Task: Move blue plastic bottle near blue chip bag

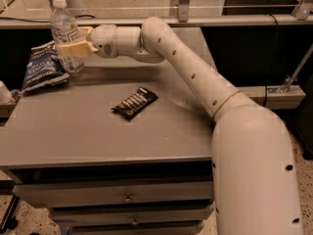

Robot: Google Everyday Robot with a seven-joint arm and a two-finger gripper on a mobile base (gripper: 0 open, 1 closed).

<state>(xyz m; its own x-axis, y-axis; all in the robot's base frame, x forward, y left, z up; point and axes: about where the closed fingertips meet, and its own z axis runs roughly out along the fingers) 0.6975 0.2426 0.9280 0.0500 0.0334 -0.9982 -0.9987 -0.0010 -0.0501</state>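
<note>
The blue plastic bottle (65, 33) is clear with a white cap and stands upright at the table's far left, right beside the blue chip bag (41, 68). My gripper (71, 42) reaches in from the right and is shut on the bottle's middle, with one cream finger (73, 48) across its front. The bottle's base is at or just above the table, touching the bag's right edge. The bag lies crinkled at the left back corner.
A small black bar wrapper (135, 103) with white stripes lies mid-table. The grey table (88, 136) has drawers below. A rail and glass partition (205, 21) run behind. A white object (4, 93) sits at the left edge.
</note>
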